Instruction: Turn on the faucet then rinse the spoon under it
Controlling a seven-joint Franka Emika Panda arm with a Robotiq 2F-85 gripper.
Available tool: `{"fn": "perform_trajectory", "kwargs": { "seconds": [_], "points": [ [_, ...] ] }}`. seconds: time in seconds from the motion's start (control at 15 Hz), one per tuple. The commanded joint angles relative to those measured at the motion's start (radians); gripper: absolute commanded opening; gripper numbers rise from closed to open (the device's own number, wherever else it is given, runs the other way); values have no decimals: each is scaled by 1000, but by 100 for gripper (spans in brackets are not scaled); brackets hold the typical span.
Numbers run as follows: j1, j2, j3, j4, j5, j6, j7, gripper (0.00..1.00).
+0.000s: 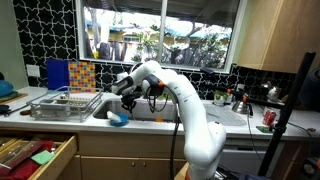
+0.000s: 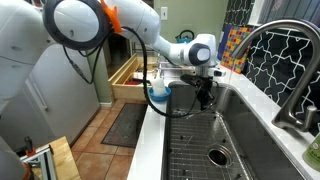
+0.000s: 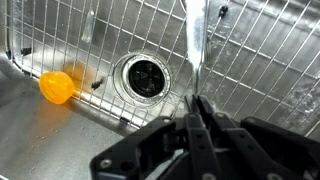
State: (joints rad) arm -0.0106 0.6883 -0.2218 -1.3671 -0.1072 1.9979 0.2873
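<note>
spoon point(image 3: 193, 38) near drain point(image 3: 145, 75) and orange object point(image 3: 57, 87)

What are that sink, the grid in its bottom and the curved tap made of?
Sink: looks like brushed stainless steel, grey with soft reflections. Grid: probably metal wire, thin shiny crossing rods. Tap: seemingly silver-grey brushed metal, highlights along the arch.

Glossy white robot arm point(image 1: 186, 104) built of rounded, bulbous segments, with an orange band point(image 2: 109, 14) at one joint, a thin black cable point(image 2: 143, 47), and a black metal gripper point(image 3: 197, 102).
</note>
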Motion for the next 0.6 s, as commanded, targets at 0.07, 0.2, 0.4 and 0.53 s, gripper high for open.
{"fn": "perform_trajectory", "kwargs": {
  "seconds": [0.07,0.2,0.4,0.53],
  "points": [
    [-80,-39,70,36,-9,-161,-262,2],
    [-96,-55,83,32,-28,-197,-371,2],
    [-110,-87,95,0,-36,-219,-468,2],
    [-116,-120,105,-48,-49,-190,-530,2]
  ]
}}
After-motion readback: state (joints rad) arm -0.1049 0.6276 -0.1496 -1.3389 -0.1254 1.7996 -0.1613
